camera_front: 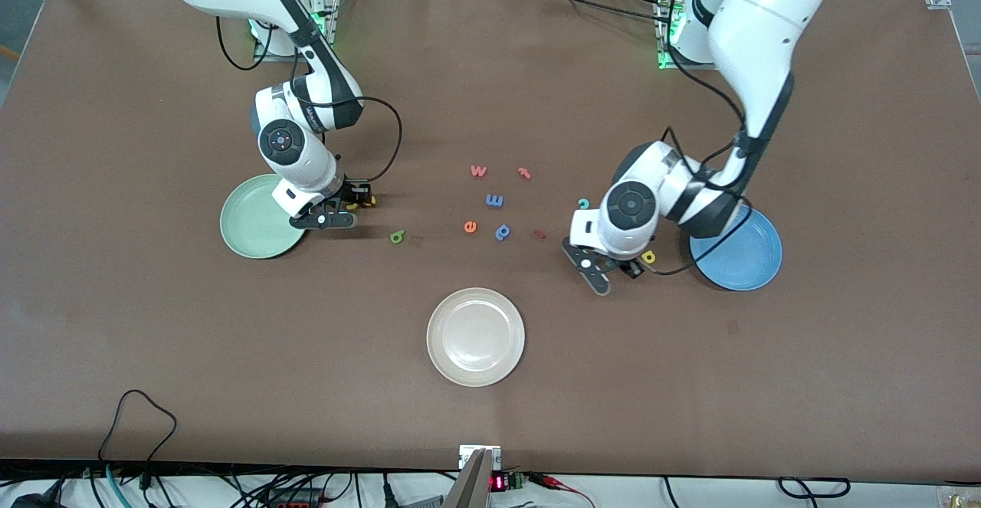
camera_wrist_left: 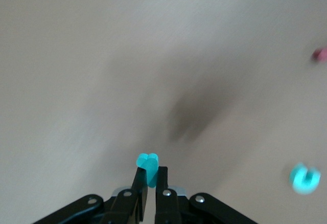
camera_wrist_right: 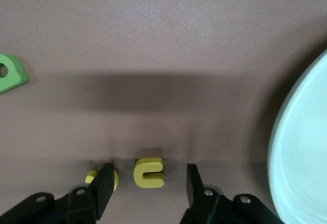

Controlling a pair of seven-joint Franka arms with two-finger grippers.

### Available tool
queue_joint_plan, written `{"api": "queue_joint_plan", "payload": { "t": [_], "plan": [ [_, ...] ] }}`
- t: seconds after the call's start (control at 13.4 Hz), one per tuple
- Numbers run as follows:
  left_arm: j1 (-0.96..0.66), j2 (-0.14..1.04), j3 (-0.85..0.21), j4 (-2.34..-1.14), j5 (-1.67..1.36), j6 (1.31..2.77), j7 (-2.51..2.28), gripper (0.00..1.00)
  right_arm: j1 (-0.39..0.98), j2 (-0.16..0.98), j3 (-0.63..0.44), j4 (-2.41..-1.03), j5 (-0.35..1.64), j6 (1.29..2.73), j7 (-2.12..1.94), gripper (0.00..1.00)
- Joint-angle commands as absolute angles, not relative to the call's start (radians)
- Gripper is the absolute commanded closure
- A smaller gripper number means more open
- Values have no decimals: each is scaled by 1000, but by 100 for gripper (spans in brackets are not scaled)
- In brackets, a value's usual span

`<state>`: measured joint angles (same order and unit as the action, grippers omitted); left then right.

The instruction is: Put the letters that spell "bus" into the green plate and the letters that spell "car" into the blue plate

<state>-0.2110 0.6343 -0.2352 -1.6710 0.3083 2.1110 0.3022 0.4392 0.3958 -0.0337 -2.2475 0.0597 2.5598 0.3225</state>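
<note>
My left gripper (camera_wrist_left: 152, 169) is shut on a teal "r" (camera_wrist_left: 148, 159), low over the table beside the blue plate (camera_front: 747, 263) and the yellow "a" (camera_front: 649, 257). In the front view the left gripper (camera_front: 630, 268) hides the "r". The teal "c" (camera_front: 583, 203) (camera_wrist_left: 305, 178) lies on the table close by. My right gripper (camera_wrist_right: 148, 169) (camera_front: 359, 201) stands open at the table beside the green plate (camera_front: 249, 224) (camera_wrist_right: 301, 147), with the yellow "u" (camera_wrist_right: 149, 173) between its fingers. One finger half covers the yellow "s" (camera_wrist_right: 92, 177). The green "b" (camera_front: 397, 237) (camera_wrist_right: 10, 73) lies nearer the front camera.
Loose letters lie mid-table: an orange "w" (camera_front: 478, 171), an orange "t" (camera_front: 524, 173), a blue "m" (camera_front: 494, 201), an orange "e" (camera_front: 470, 226), a blue "p" (camera_front: 502, 231) and a red piece (camera_front: 539, 234). A cream-white plate (camera_front: 475, 336) sits nearer the front camera.
</note>
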Motion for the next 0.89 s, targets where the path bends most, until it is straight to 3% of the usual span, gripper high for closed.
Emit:
{"api": "queue_joint_plan", "payload": {
  "t": [0.0,0.22,0.52,0.6,0.67,0.75,0.82],
  "plan": [
    [-147,537,-242,-1694,327,1918,318,90,445,419,-38,-2240,54,2582,327,34],
    [-46,509,-241,-1726,330,1832,319,90,446,426,-38,-2240,54,2594,327,34],
    [96,515,-241,-1874,328,2030,319,88,440,417,-38,-2238,54,2591,324,34],
    [110,515,-242,-1894,328,2063,318,77,439,411,-38,-2238,54,2588,322,34],
    [109,508,-242,-1894,328,2059,316,53,436,408,-38,-2238,54,2586,322,34],
    [106,488,-244,-1896,328,2043,305,1,436,407,-38,-2238,54,2586,322,34],
    [107,465,-251,-1905,325,2036,304,0,434,403,-38,-2238,54,2586,322,35]
  ]
}}
